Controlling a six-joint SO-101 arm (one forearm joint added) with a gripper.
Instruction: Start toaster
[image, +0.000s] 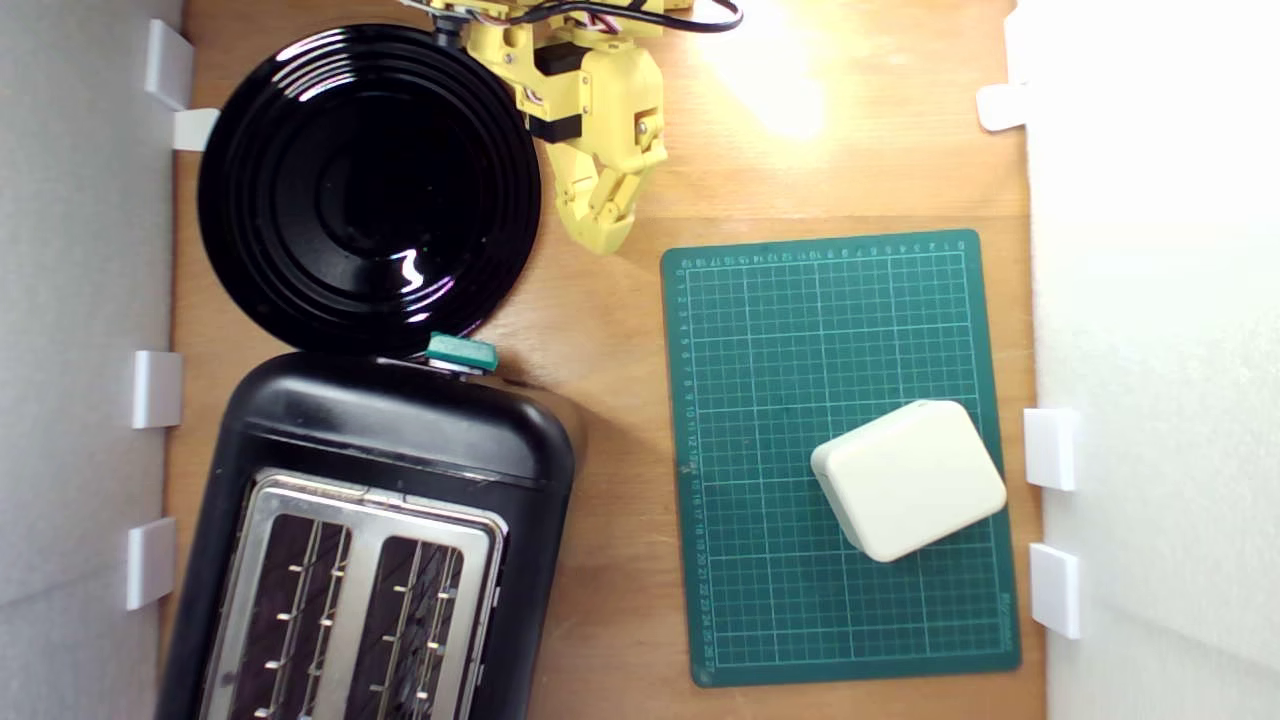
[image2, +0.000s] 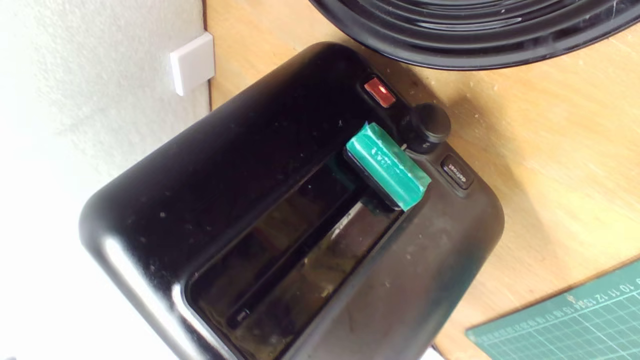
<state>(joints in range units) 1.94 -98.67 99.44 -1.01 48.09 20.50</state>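
The glossy black toaster (image: 400, 430) fills the exterior view's lower left, with its silver top and two wire-guided slots facing the camera. Its teal lever (image: 462, 352) sticks out of the end that faces the arm. My yellow gripper (image: 600, 228) hangs above bare wood, up and to the right of the lever in the exterior view. It is well apart from the lever, its fingers are together and it holds nothing. The wrist view looks down the toaster (image2: 250, 150) end. There the teal lever (image2: 387, 166) sits at the slot end nearest a round knob (image2: 427, 125), a red button (image2: 380, 91) and a defrost button (image2: 456, 172).
A round black plate (image: 370, 190) lies right behind the toaster, touching or nearly touching its lever end. A green cutting mat (image: 780, 350) with a small cream rounded box (image: 910, 480) on it is on the exterior view's right. White walls with clips border both sides.
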